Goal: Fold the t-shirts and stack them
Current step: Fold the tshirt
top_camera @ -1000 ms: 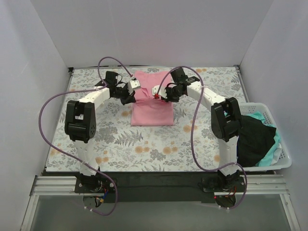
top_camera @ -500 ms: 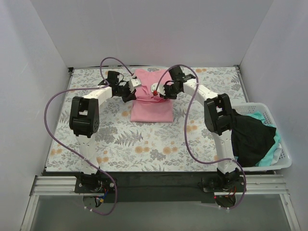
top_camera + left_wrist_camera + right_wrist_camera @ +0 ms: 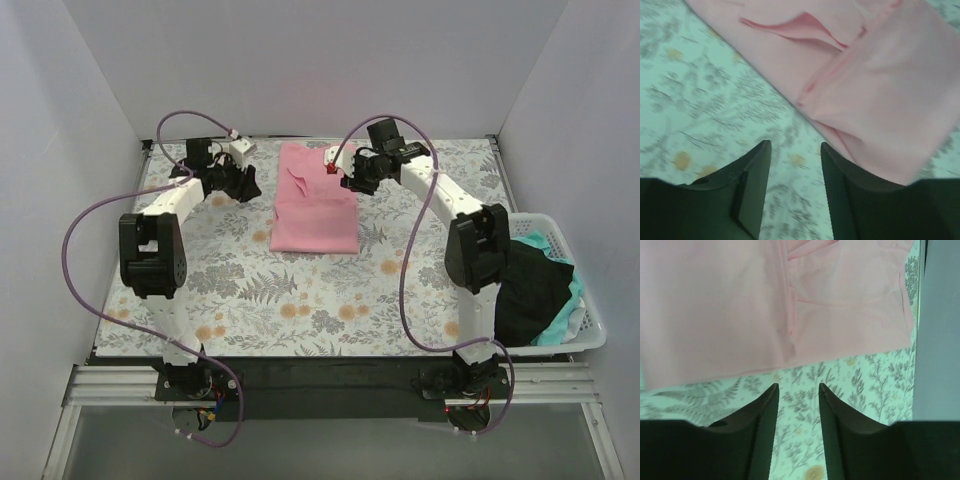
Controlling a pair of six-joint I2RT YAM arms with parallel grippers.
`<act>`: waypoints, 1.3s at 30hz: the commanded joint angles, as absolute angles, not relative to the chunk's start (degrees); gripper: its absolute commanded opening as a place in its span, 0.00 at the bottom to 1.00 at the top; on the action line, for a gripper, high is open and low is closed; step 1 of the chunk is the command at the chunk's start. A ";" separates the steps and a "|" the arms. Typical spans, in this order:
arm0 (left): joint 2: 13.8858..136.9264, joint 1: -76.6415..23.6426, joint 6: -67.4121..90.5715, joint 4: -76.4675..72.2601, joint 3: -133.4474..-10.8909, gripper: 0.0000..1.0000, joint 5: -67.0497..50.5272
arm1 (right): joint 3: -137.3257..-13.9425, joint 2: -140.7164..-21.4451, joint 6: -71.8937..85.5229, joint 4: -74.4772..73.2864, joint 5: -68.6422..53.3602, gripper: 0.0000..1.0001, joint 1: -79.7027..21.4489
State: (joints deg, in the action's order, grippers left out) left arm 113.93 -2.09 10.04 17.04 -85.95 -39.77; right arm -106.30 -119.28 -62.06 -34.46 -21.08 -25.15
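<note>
Top: pink t-shirt (image 3: 314, 205) folded flat, tabletop (image 3: 300, 295) mid-rear; other shirts (image 3: 530, 290) in basket (image 3: 585, 340) at right.
Left wrist: left jaws released, empty, beside shirt edge; raised flap (image 3: 800, 27).
Right wrist: right jaws released, empty.
Advice: flatten flap before stacking.

No legible text or labels anywhere

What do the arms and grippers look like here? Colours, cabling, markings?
The left arm and right arm are the same: white links with black joint blocks. A purple cable loops loosely along each, from base to wrist. The left gripper and right gripper have black tapered fingers. There is a small red mark by the right one.
</note>
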 commanded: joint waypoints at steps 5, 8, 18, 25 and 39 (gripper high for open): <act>101.78 -6.94 17.12 21.97 -72.25 0.35 -50.35 | -95.28 -110.04 -47.93 -39.03 -28.46 0.24 -28.91; 103.88 -9.14 26.60 19.26 -71.72 0.34 -52.03 | -93.87 -112.66 -42.56 -38.67 -31.63 0.18 -29.62; 121.53 -8.88 41.56 17.48 -83.31 0.33 -42.90 | -97.12 -124.89 -33.22 -36.83 -32.08 0.16 -28.74; 124.37 -3.35 47.55 17.40 -84.73 0.34 -45.60 | -93.08 -125.25 -34.80 -37.00 -31.11 0.17 -27.69; 103.73 -2.37 19.34 24.87 -75.25 0.40 -58.02 | -91.60 -109.60 -38.84 -39.72 -31.91 0.36 -27.69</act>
State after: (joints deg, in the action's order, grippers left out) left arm 111.44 -0.01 30.52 21.30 -78.70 -56.93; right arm -94.39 -113.95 -33.98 -37.85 -34.83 -27.79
